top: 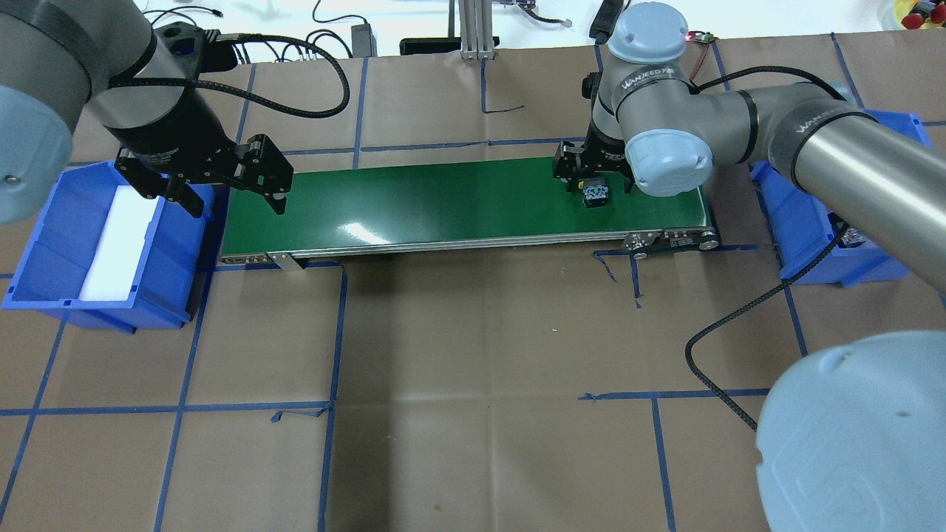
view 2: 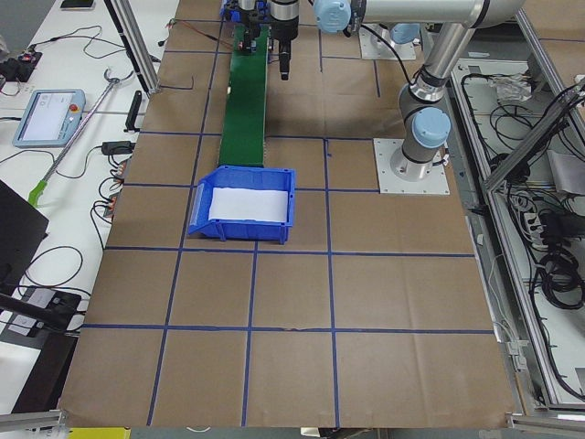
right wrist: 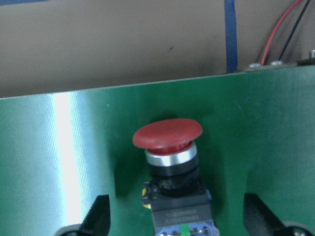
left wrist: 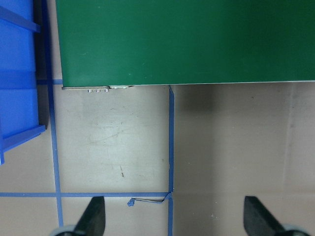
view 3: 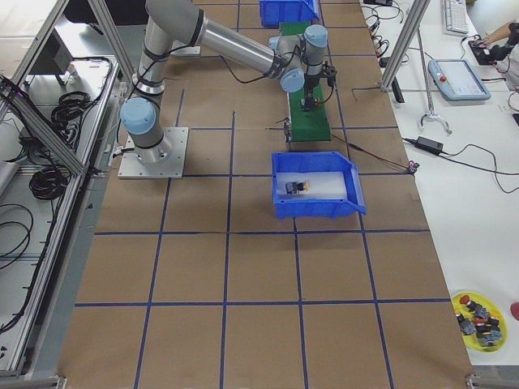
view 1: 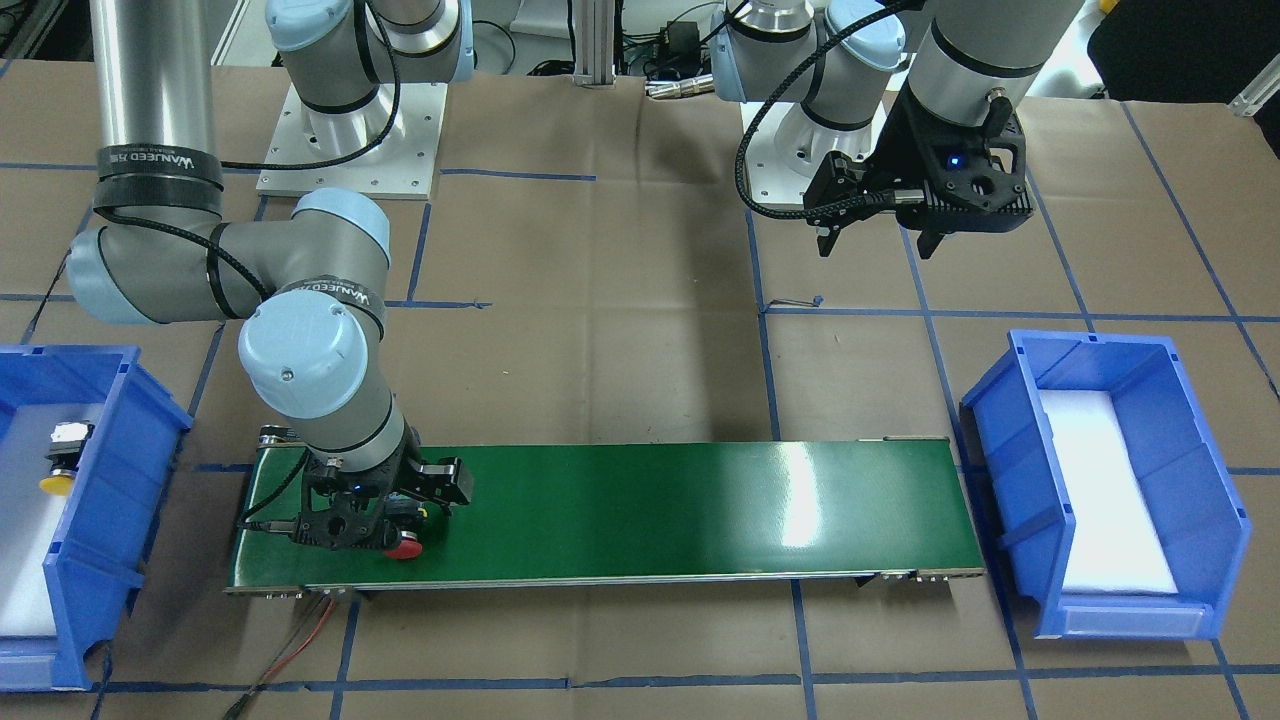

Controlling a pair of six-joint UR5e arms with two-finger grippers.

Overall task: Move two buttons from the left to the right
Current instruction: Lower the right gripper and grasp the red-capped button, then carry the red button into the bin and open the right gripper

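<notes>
The red button [right wrist: 168,134] lies on its side on the green conveyor belt [top: 443,199], at the belt's end near the right bin. It also shows in the front view [view 1: 405,547] and the overhead view [top: 595,193]. My right gripper [right wrist: 177,216] is low over it, open, with a finger on each side and a gap to each. The yellow button [view 1: 60,475] lies in the right blue bin [view 1: 110,480], as the right side view [view 3: 296,187] also shows. My left gripper [top: 236,203] is open and empty, above the table by the belt's other end.
The left blue bin [top: 44,244] holds only a white foam liner. The right arm's wrist [view 1: 310,350] hangs over the belt end. Red and black wires [view 1: 300,640] run from the belt's corner. Blue tape lines cross the brown table.
</notes>
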